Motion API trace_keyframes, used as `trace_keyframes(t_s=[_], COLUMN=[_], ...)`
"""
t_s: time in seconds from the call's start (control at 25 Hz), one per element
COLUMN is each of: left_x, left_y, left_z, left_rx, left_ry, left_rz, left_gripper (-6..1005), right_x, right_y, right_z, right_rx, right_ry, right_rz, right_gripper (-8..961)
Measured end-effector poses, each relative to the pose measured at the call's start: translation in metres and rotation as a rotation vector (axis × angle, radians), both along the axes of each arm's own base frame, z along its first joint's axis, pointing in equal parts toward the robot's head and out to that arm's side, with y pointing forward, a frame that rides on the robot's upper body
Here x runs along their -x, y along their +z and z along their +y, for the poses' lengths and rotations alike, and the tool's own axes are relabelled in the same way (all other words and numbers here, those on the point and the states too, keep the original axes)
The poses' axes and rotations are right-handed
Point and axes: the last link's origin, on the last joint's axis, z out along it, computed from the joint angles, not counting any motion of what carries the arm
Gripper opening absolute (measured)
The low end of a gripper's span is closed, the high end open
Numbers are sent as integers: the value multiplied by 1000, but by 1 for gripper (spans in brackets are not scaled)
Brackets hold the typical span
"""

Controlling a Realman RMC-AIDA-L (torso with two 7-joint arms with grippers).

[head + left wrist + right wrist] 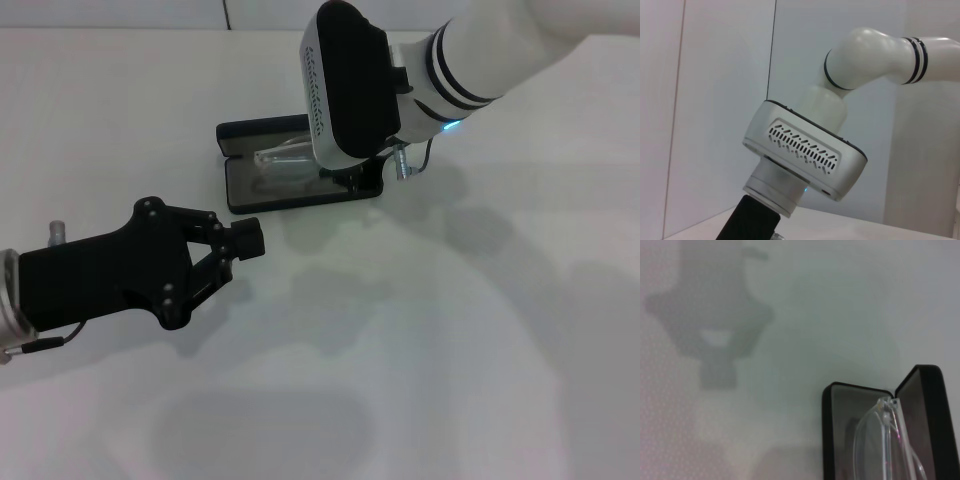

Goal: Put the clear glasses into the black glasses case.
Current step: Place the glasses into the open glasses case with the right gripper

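The black glasses case (240, 190) lies open on the white table, past its middle, with the grey lining showing. The clear glasses (285, 162) are held by my right gripper just over its inside, one end raised toward my right arm. My right gripper (345, 178) hangs right over the case's right half, mostly hidden under its own white wrist housing. The right wrist view shows the clear glasses (880, 440) close up, above the open case (827, 440). My left gripper (250, 238) hovers shut and empty over the table, in front of the case and to its left.
The white table (420, 350) stretches wide in front of the case and to its right. The left wrist view shows only my right arm's white wrist housing (805, 155) against a pale wall.
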Motion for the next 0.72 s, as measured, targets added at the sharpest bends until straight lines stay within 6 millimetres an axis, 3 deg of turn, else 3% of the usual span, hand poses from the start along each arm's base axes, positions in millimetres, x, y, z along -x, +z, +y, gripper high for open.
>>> trace_keyframes(t_s=[0.72], left_x=[-4], left_y=[1], left_z=[5], left_rx=[-5], left_ry=[-10], left_rz=[-4], left_gripper=[116], right_x=[-6], right_y=[-8], right_z=[-4], right_rx=[-2], right_ry=[26], right_rz=[1], right_gripper=[101])
